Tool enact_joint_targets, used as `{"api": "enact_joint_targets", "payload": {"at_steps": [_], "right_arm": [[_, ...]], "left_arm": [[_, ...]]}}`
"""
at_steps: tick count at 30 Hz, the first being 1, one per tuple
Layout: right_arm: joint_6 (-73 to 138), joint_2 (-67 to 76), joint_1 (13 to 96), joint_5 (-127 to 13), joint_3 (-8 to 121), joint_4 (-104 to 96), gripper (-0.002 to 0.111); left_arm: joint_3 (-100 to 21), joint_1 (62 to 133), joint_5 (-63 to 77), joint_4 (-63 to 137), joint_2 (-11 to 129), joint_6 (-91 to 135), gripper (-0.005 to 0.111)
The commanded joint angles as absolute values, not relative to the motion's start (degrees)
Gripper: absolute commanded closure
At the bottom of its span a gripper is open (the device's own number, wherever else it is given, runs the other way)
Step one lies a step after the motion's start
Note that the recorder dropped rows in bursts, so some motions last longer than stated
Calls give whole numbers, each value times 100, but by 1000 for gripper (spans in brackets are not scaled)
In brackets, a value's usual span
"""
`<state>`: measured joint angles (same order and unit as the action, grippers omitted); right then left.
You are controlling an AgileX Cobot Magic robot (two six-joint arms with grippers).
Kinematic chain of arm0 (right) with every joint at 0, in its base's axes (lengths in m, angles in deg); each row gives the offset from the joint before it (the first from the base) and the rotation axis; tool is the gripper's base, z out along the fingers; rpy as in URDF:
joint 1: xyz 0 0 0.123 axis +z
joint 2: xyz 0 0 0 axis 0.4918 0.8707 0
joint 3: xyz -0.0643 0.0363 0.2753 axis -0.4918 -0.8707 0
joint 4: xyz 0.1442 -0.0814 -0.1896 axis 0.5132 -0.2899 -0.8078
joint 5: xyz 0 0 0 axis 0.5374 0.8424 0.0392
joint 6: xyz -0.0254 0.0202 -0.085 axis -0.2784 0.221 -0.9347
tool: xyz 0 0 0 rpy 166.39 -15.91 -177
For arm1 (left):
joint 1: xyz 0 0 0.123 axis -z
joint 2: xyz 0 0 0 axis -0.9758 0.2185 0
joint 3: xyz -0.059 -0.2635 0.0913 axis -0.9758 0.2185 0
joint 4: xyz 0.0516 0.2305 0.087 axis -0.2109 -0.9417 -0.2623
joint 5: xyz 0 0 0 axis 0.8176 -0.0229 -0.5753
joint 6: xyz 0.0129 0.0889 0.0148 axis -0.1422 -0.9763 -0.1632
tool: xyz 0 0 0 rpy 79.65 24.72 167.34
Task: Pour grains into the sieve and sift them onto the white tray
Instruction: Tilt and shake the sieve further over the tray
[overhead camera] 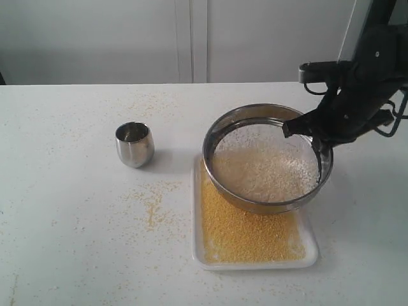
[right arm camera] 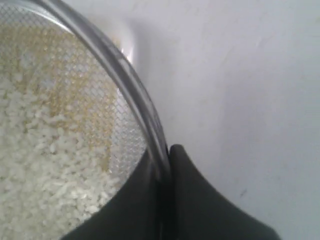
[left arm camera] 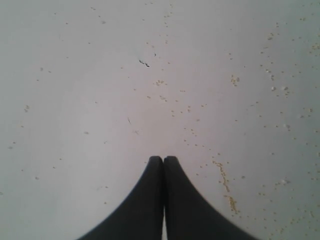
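White tray [overhead camera: 255, 263] beneath sieve [overhead camera: 255, 205]; right gripper [right arm camera: 167, 152] angled down, pinching rim [right arm camera: 125, 85]; left gripper [left arm camera: 163, 160] closed.

The right arm [overhead camera: 376, 57] was matte black, bulky and rounded near the wrist. A dark grey bracket [overhead camera: 319, 69] shaped like a flat loop jutted out on its left, and thin black cables [overhead camera: 396, 118] curled at its right side. The right gripper [right arm camera: 165, 152] had two smooth black fingers [right arm camera: 200, 205], broad at the base and tapering in a curve to narrow, rounded tips. The left gripper [left arm camera: 163, 160] showed the same plain black curved pair with soft, rounded ends.
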<state>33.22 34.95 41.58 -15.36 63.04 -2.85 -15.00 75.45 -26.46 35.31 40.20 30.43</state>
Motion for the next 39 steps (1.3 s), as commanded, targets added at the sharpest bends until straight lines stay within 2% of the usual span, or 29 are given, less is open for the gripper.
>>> {"api": "enact_joint_targets", "payload": {"at_steps": [1,3,9,20,23,28,30,33,37,39], "right_arm": [[2500,3162,4424,-2356,6196,325,108],[2894,2881,4424,-3193,5873,315,108],[2661,2410,4414,-4101,5283,303,108],[2553,2084,4414,-4068,5085,303,108],[2240,2210,4414,-3491,5208,303,108],[1919,3295,4365,-312,6702,223,108],[2103,3614,4318,-142,7107,-9,108],[3575,3718,3967,-407,7280,11,108],[1063,3718,4011,257,7250,2341,108],[95,3706,4166,545,7223,2037,108]], "left_arm": [[-1462,7530,-2703,3566,3975,3051,107],[-1462,7530,-2703,3566,3975,3051,107],[-1462,7530,-2703,3566,3975,3051,107],[-1462,7530,-2703,3566,3975,3051,107],[-1462,7530,-2703,3566,3975,3051,107],[-1462,7530,-2703,3566,3975,3051,107],[-1462,7530,-2703,3566,3975,3051,107],[-1462,7530,-2703,3566,3975,3051,107],[-1462,7530,-2703,3566,3975,3051,107],[-1462,7530,-2703,3566,3975,3051,107]]}}
